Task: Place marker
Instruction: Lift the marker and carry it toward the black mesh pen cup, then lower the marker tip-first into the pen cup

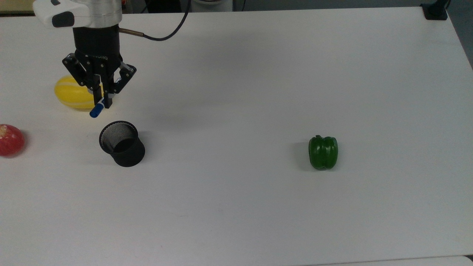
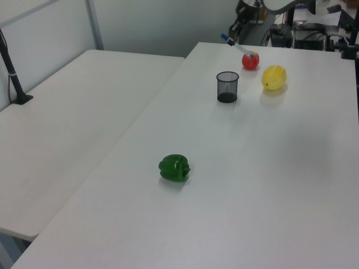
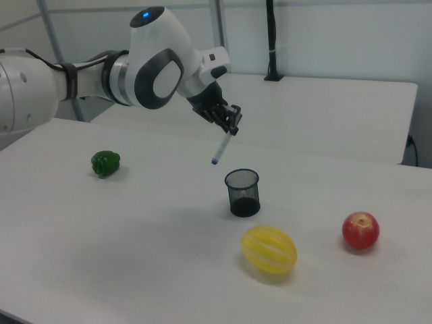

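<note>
Claw clamped on marker, tilted, blue tip down, suspended at 11 o'clock above mesh cup on worktop.

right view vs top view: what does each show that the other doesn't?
Right view alone: the marker as a whole length, hanging tilted from the gripper in the air above the cup, plus the arm's white body and a second table behind.

Top view alone: the melon partly covered by the gripper, and a look down into the cup, where no marker lies.

Both: gripper shut on the marker, cup, melon, apple, pepper, all on the white table.
</note>
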Robot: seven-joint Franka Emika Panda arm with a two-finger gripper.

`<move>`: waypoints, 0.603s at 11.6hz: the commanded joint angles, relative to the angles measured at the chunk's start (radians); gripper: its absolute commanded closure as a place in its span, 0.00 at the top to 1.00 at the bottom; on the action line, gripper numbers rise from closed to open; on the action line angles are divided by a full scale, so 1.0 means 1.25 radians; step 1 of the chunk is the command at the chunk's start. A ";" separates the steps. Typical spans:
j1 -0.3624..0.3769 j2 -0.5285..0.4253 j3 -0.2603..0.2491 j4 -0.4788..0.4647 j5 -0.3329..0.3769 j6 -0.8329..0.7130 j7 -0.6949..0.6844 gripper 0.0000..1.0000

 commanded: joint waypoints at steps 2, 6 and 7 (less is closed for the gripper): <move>-0.007 0.044 -0.005 -0.073 0.012 0.304 0.008 0.14; -0.005 0.107 -0.005 -0.078 0.011 0.389 0.008 0.14; -0.005 0.121 -0.005 -0.079 0.012 0.414 0.008 0.14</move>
